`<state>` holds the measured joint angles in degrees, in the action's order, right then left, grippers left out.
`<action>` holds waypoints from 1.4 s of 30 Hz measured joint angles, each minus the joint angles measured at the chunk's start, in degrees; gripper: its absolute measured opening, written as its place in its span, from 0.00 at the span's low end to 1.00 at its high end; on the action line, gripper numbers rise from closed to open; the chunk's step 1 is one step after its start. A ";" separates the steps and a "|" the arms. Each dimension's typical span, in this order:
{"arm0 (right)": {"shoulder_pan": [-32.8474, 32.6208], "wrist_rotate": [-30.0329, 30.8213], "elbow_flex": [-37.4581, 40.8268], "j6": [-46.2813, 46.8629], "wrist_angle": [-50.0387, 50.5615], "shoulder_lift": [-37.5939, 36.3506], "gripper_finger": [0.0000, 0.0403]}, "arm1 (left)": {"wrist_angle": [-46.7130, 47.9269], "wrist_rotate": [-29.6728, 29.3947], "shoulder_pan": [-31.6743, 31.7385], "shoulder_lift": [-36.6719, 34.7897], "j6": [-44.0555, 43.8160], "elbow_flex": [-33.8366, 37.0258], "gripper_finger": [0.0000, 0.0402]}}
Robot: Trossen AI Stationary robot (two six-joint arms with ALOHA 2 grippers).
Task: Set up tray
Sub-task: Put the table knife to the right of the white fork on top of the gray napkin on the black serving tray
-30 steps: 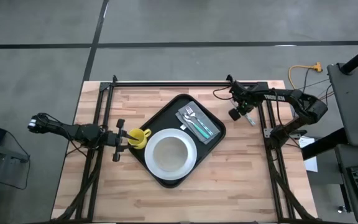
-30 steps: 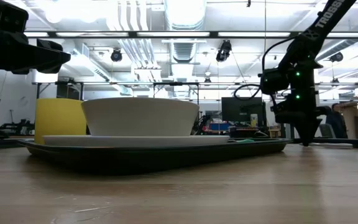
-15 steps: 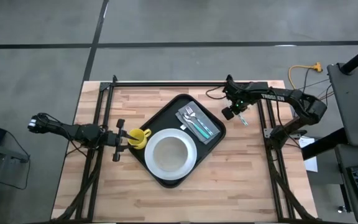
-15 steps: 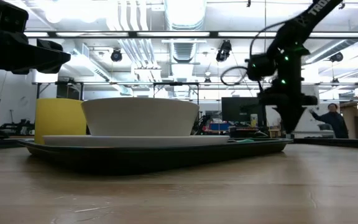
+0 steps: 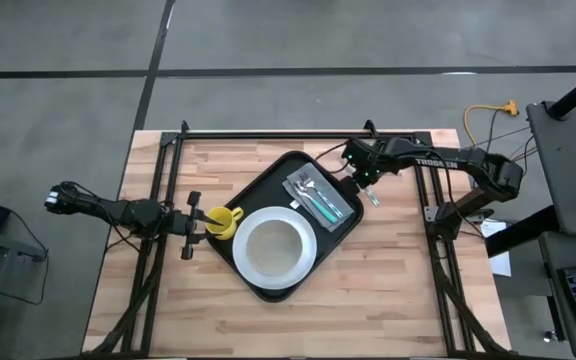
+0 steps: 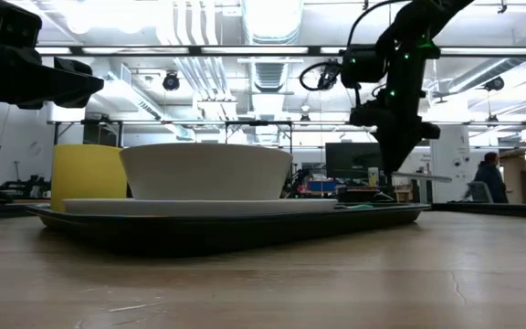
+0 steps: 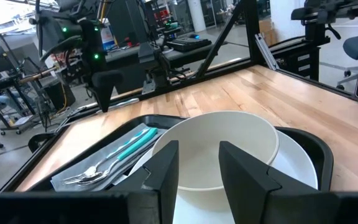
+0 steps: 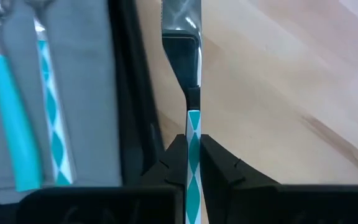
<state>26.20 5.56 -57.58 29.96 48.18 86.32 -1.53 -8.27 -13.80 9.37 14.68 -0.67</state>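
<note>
On the light wooden desk (image 5: 388, 280), at its middle and set askew, lies the large black rectangular tray (image 5: 270, 182) with rounded corners and raised rim.

Contents of tray:
- round white plate (image 5: 309, 262) carrying a white bowl (image 5: 273, 247);
- yellow cup (image 5: 224, 221) at the rim nearest my left arm;
- grey napkin (image 5: 340, 206) bearing two teal-handled forks (image 5: 316, 199).

My right tool (image 5: 365, 182) hangs above the desk just beside the tray's far edge, clamped on a teal-and-white patterned knife (image 8: 190, 93), blade pointing away from the wrist.

My left tool (image 5: 194, 220) waits by the yellow cup, fingers (image 7: 245, 173) partly apart, gripping nothing.

A person (image 6: 488, 177) stands in the room beyond.
</note>
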 joint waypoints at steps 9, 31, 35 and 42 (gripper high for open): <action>-2.64 0.18 -0.15 2.25 -2.78 0.02 0.03 | 0.01 0.01 0.00 0.00 -0.02 -0.01 0.25; -7.50 0.46 -6.42 2.15 -6.22 11.04 0.03 | 0.00 0.00 0.00 0.04 0.00 0.00 0.25; -7.51 0.42 -10.33 1.55 -5.79 15.61 0.03 | 0.00 0.00 0.00 0.02 -0.02 0.00 0.25; -7.95 -0.07 -13.57 2.24 -3.96 20.50 0.03 | -0.01 0.02 0.00 0.00 -0.02 -0.02 0.25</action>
<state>18.25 5.49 -71.15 32.20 44.22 106.82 -1.54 -8.25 -13.80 9.37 14.66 -0.69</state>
